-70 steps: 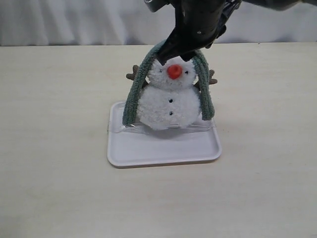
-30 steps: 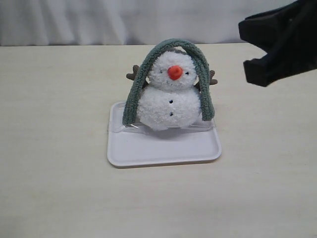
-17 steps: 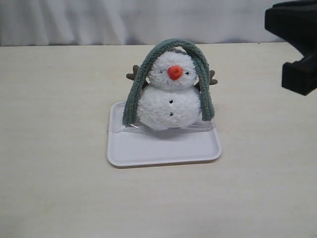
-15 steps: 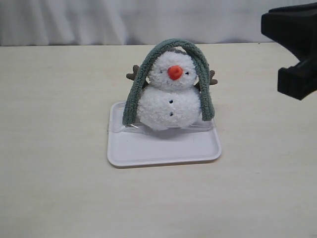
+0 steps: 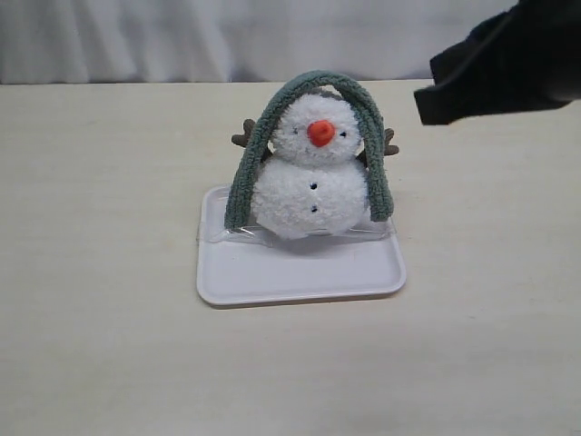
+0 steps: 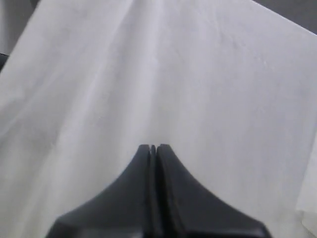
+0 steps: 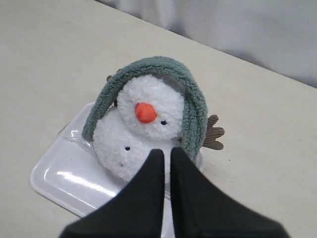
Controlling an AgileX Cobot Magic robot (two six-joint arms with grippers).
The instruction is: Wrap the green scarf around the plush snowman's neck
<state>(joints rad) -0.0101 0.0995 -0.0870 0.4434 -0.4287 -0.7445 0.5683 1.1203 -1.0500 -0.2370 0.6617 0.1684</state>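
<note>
The plush snowman [image 5: 309, 186] stands on the far half of a tray [image 5: 300, 272], which lies mid-table [image 5: 100, 300]. The scarf [image 5: 250, 163] lies over its head — one end hangs left of the body, one right, both down near the tray. A cloth backdrop [image 5: 136, 41] hangs behind the table. The right gripper [image 7: 167, 150] is far right — well apart.

White plush snowman [image 7: 148, 130], grey-green scarf [image 7: 193, 115], black grippers.
Just ahead of the black right gripper [image 7: 167, 151], the snowman is fluffy white with an orange nose [image 7: 145, 112], tiny dark eyes and buttons, and brown arms [image 7: 213, 134]. The scarf is a muted, fuzzy grey-green. The tray [image 7: 54, 179] under them is glossy white, and the table [image 7: 49, 59] is pale beige with faint grain. Beyond the black left gripper [image 6: 152, 147] hangs plain white cloth [image 6: 148, 64].
</note>
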